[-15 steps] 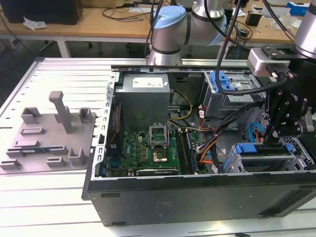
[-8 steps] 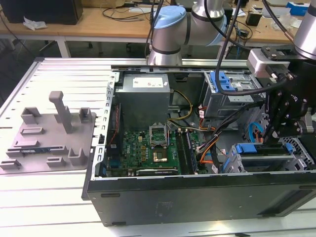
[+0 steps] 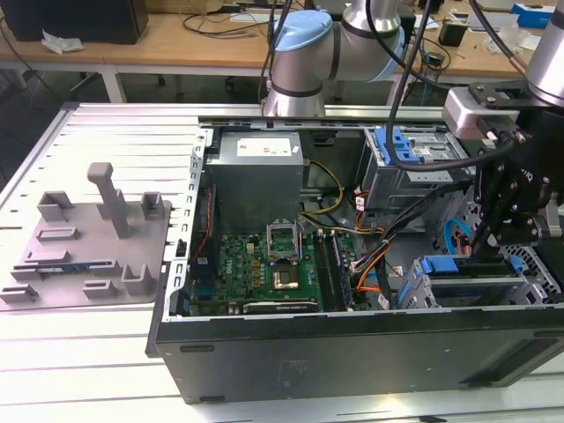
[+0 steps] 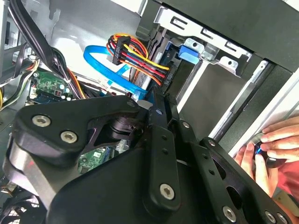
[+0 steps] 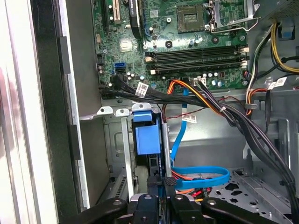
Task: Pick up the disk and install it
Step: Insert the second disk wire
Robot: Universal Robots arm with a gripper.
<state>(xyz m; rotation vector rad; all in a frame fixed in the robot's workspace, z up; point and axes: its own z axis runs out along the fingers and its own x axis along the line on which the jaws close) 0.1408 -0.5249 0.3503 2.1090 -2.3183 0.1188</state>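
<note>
The disk [image 3: 458, 267] stands on edge in the metal drive cage [image 3: 529, 273] at the front corner of the open computer case, on the exterior view's right; its bright blue carrier shows along the top. In the first wrist view the disk's thin edge [image 5: 157, 163] runs down into the cage behind a blue latch [image 5: 145, 135]. My gripper [image 3: 485, 251] hangs straight above it. Its black fingers [image 5: 169, 183] are pinched together on the disk's top edge, and the gripper [image 5: 161, 184] is shut on it. The second wrist view shows the gripper [image 4: 154, 100] from behind, over the cage.
A blue data cable [image 5: 201, 175] and bundled power wires [image 5: 219, 109] lie close beside the cage. The motherboard [image 3: 273, 264] covers part of the case floor. A grey holder tray [image 3: 88, 238] sits on the table at the exterior view's left. A person's hand [image 4: 273, 144] rests outside the case wall.
</note>
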